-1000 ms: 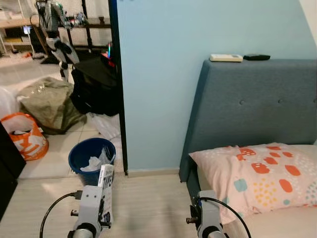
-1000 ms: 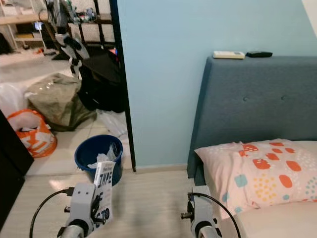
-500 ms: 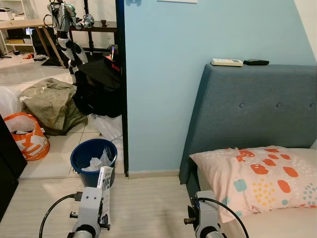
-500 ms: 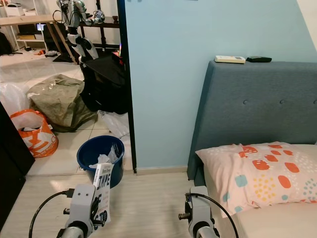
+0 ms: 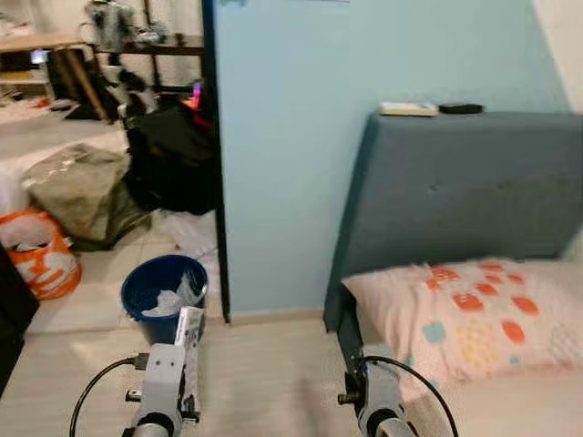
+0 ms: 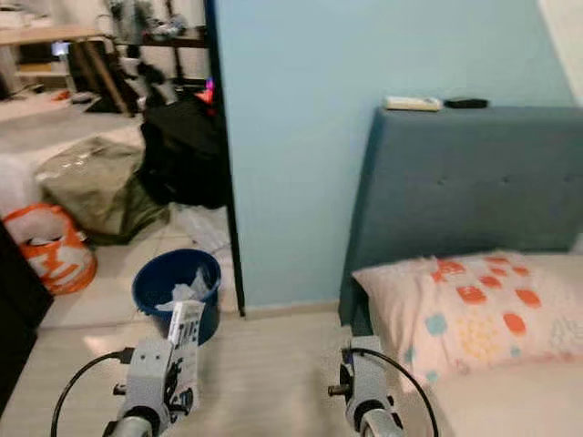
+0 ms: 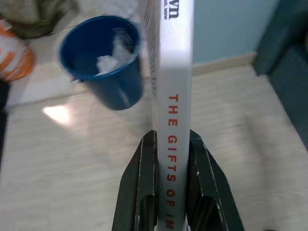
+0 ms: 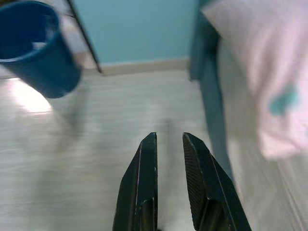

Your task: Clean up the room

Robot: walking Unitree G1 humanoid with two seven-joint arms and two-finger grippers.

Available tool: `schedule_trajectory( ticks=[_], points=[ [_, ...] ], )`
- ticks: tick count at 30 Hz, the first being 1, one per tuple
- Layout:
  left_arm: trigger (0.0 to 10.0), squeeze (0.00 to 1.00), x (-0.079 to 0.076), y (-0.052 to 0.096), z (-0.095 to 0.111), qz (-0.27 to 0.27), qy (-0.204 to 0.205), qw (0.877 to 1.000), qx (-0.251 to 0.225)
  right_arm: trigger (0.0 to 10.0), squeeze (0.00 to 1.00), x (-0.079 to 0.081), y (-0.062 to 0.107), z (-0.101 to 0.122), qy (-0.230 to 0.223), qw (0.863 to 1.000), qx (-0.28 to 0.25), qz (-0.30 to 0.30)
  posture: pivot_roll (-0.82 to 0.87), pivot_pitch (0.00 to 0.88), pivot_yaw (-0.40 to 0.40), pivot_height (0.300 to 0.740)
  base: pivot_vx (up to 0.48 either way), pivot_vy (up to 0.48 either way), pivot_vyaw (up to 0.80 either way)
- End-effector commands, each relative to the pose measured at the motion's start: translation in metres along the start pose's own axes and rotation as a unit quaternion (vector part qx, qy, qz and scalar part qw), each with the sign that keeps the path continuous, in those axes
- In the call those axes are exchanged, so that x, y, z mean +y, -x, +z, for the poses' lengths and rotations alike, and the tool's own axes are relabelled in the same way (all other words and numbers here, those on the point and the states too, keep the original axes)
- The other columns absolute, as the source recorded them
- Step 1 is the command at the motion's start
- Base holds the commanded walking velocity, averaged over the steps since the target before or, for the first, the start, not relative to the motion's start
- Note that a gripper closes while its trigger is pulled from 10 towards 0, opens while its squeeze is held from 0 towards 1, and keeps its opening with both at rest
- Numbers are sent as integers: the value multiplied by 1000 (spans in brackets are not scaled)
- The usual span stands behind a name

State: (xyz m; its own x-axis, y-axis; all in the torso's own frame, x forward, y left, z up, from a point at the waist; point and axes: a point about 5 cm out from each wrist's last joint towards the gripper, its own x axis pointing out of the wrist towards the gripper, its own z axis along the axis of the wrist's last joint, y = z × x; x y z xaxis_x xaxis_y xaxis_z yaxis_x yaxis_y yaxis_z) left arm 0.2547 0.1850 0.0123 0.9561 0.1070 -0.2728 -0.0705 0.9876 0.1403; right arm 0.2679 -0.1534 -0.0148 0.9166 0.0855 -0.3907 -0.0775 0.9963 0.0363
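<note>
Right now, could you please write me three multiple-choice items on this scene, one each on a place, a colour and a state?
1. Where do the two remotes lie?
A. On top of the headboard
B. On the pillow
C. In the bucket

2. What colour is the bucket by the doorway?
A. Orange
B. Blue
C. Green

3. What is the left gripper doing?
A. Hanging open
B. Gripping a pillow
C. Clamping a book by its spine

Answers:
1 A: the white remote and black remote rest along the headboard top.
2 B: the bucket is dark blue, with crumpled paper inside.
3 C: the left gripper fingers press both sides of the book.
</note>
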Motion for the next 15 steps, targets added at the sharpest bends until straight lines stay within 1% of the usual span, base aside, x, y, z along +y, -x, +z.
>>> schedule_trajectory(
  ticks=[1,15],
  points=[
    [10000,0,-3,-2,3,-7,-3,1000,-7,10000,0,-2,2,-6,-3,1000,13,-6,37,88,-58,728,0,0,-800],
    [10000,0,-3,-2,3,-6,-7,1000,-8,10000,0,-3,2,-5,-3,1000,14,-9,38,90,-57,728,0,0,-800]
  ],
)
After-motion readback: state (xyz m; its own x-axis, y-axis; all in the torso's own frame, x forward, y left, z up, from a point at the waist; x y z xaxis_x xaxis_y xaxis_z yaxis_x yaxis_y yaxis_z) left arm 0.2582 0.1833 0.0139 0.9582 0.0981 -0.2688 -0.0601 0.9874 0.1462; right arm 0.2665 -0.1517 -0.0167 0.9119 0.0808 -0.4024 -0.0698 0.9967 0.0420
